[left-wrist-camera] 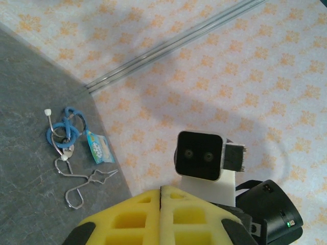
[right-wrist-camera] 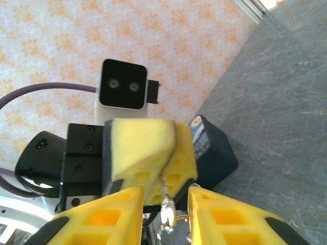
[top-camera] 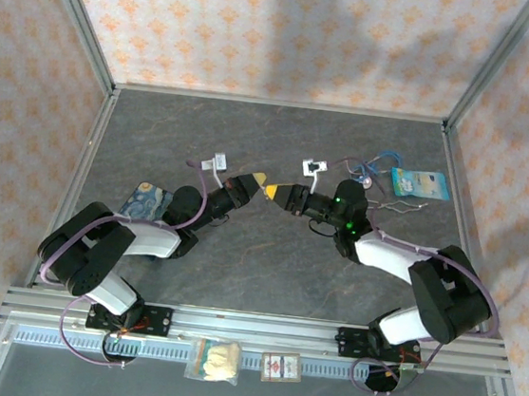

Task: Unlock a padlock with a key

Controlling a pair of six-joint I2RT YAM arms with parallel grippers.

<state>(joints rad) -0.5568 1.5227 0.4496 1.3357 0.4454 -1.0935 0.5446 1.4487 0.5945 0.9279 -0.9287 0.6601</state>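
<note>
My left gripper (top-camera: 258,177) and right gripper (top-camera: 272,191) meet tip to tip above the middle of the table. In the left wrist view the left gripper (left-wrist-camera: 161,190) has its yellow pads pressed flat together. In the right wrist view those pads (right-wrist-camera: 153,148) pinch a tiny silvery metal piece that hangs from their seam; it looks like the key (right-wrist-camera: 166,206). It hangs in the gap of my right gripper (right-wrist-camera: 166,190), whose jaws stand apart on either side of it. The padlock is hidden.
A painted blue tin (top-camera: 145,201) sits by the left arm. At the back right lie a blue cord bundle (top-camera: 374,163), a blue packet (top-camera: 420,183) and a pair of metal tongs. Two small white pieces (top-camera: 216,164) are fixed to the grippers. Two packets (top-camera: 214,359) rest on the front rail.
</note>
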